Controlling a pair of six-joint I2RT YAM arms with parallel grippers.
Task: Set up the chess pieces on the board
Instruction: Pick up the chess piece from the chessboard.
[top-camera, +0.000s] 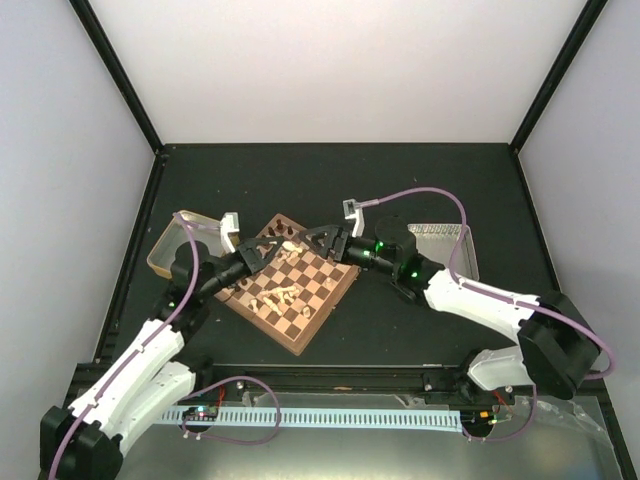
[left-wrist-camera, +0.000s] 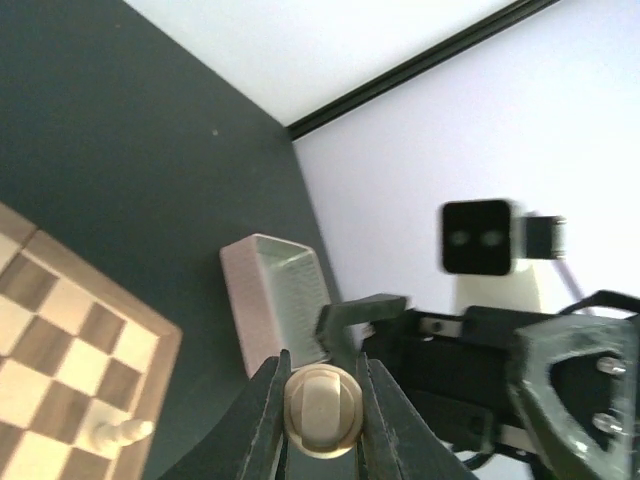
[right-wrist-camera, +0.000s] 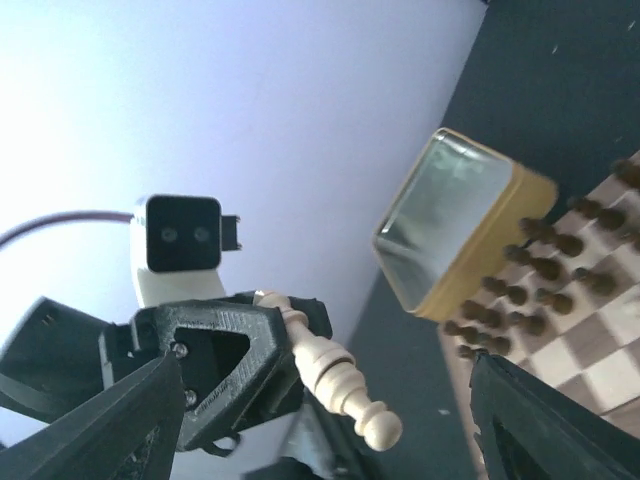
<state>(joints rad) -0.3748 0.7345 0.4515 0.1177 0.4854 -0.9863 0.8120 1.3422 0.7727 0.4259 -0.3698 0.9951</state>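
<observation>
The gold-tan tray lies on the table just off the board's left corner. Next to it, over the board's far-left edge, the left gripper is closed on a pale cream piece. In the left wrist view its two fingers press the piece from either side and its round base faces the camera. In the right wrist view the same piece sticks out of the black jaws, clear of the board, with its knobbed top pointing down and to the right.

The board sits turned at an angle in the middle of the table, one corner pointing at the arm bases. Dark pieces stand in rows along its side nearest the gold-tan tray, and several pale pieces are scattered over its middle squares. One pale piece stands upright close to the board's rim.

Over the board's far corner, tip to tip with the left gripper, the right gripper has its fingers spread wide and holds nothing. Well off the board's right side lies the pinkish tray.
</observation>
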